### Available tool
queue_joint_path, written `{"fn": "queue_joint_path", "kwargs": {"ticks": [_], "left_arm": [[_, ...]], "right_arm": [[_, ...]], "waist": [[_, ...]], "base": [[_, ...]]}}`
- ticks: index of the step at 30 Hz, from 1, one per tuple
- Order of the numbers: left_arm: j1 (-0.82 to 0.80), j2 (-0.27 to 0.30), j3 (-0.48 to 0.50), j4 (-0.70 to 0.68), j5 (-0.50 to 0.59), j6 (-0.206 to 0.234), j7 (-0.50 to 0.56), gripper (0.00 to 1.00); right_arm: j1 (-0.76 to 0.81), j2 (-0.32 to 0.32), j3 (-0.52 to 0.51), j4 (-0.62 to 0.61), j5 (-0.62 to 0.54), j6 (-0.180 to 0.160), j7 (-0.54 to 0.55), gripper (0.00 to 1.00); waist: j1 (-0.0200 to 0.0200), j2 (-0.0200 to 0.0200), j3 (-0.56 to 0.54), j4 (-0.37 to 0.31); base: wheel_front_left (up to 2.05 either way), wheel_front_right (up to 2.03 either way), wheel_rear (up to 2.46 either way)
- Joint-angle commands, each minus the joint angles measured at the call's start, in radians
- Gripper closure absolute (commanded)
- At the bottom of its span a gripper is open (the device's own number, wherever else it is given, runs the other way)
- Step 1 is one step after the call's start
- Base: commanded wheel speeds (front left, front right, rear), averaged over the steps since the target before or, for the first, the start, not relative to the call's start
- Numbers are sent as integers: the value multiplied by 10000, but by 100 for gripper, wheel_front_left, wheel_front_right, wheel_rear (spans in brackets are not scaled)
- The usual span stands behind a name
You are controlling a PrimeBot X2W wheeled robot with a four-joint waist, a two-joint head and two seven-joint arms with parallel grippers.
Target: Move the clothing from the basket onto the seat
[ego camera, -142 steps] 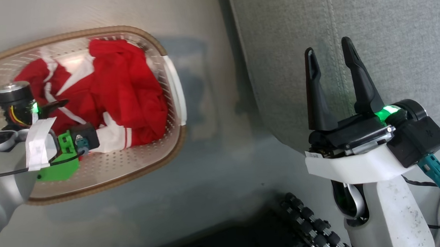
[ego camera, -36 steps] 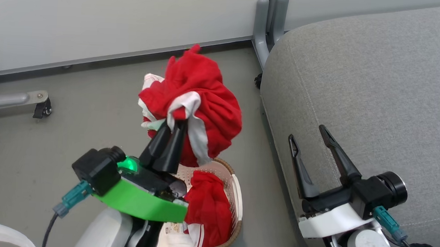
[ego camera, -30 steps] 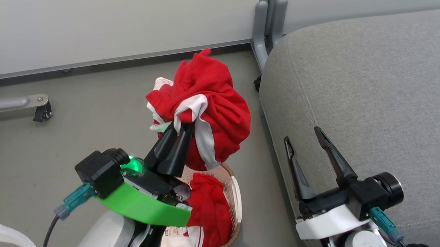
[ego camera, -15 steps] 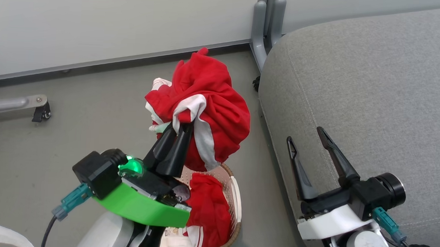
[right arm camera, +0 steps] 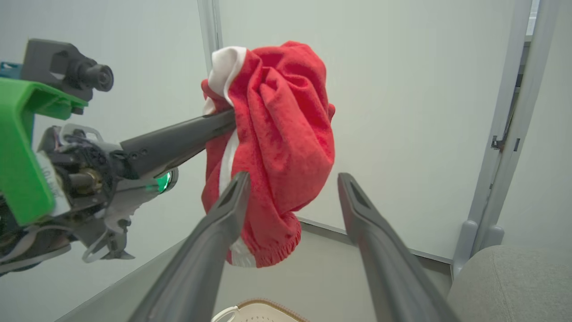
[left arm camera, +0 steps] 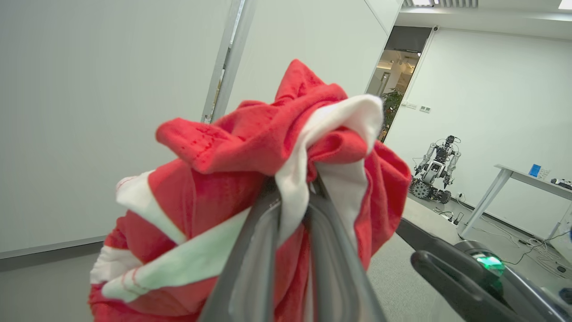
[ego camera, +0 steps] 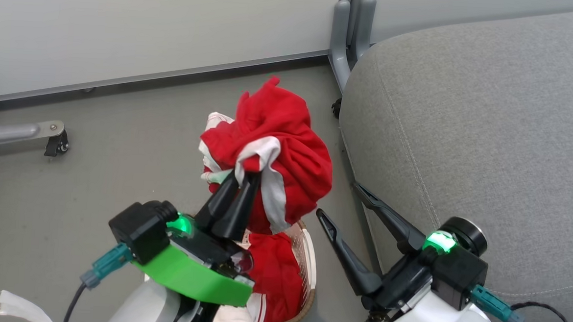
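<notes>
- The left gripper (ego camera: pixel 244 176) is almost closed, its two fingers pinching a white band of the red bundle (ego camera: pixel 292 146).
- The bundle hangs bunched in the air above the far end of the basket (ego camera: pixel 310 260), clear of the floor (ego camera: pixel 119 172).
- It is just left of the seat (ego camera: pixel 490 117), with a gap between them.
- Another garment (ego camera: pixel 273 273), red with a white striped edge, lies inside the basket.
- The right gripper (ego camera: pixel 337 199) is spread wide and holds nothing, its fingers pointing left and far toward the bundle.
- In the right wrist view the bundle's lower end sits beyond the fingertips, partly behind the left finger; whether they touch cannot be told.
- The basket stands on the floor, close to the seat's left edge, between the two arms.
</notes>
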Motion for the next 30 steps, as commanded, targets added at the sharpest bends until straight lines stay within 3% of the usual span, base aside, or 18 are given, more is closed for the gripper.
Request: {"fn": "queue_joint_path", "kwargs": {"ticks": [1, 15, 27, 28, 29, 30], "left_arm": [[-123, 87, -104, 13, 4, -38, -8, 100], [-689, 547, -1682, 204, -87, -39, -8, 100], [-858, 545, -2249, 468, -377, -39, -8, 100], [-867, 542, -2268, 481, -382, -39, -8, 100], [-870, 538, -2283, 488, -401, -39, -8, 100], [-866, 540, -2288, 492, -418, -39, -8, 100]], "right_arm": [[-218, -98, 59, 25, 29, -5, -27, 0], [-2127, -1042, 1916, 1606, 623, -3, -27, 0], [-3004, -806, 3066, 2378, 675, -3, -29, 0], [-2969, -774, 3149, 2494, 817, -3, -27, 57], [-2982, -740, 3122, 2548, 868, -3, -27, 100], [-2986, -708, 3087, 2590, 893, -3, -27, 100]], "waist": [[0, -1, 24, 20], [0, -1, 161, 252], [0, -1, 68, 349], [0, -1, 52, 363], [0, -1, 34, 377], [0, -1, 22, 387]], "base": [[0, 0, 0], [0, 0, 0], [0, 0, 0], [0, 0, 0], [0, 0, 0], [0, 0, 0]]}}
